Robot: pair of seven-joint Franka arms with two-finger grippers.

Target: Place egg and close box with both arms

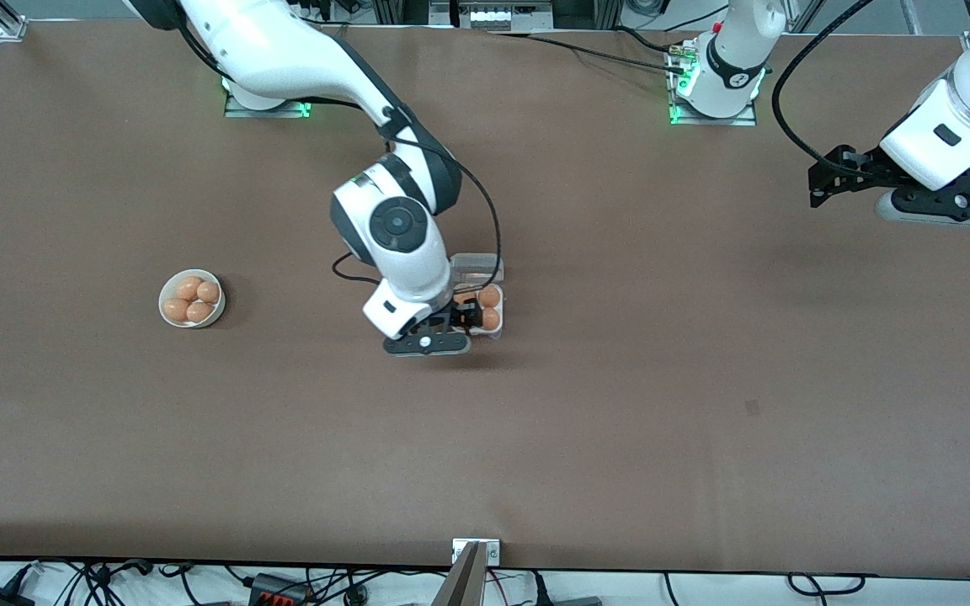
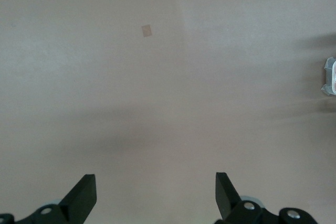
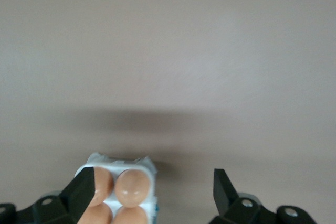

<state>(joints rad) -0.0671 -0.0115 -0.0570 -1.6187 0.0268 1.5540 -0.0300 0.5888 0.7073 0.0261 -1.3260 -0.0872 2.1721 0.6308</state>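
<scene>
The right hand [image 3: 149,192], fingers spread wide and empty, hangs over the box [image 3: 122,192] of eggs. The left hand [image 2: 156,195] waits open over bare bench [image 1: 620,421]. No legible writing.

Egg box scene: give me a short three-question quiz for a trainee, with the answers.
1. True or false: the lid of the box is shut.
2. How many eggs lie in the bowl? A two, B four, C six.
3. Fill in: the open right end effector is over the ____.
Key: 1 false; 2 B; 3 box.
</scene>
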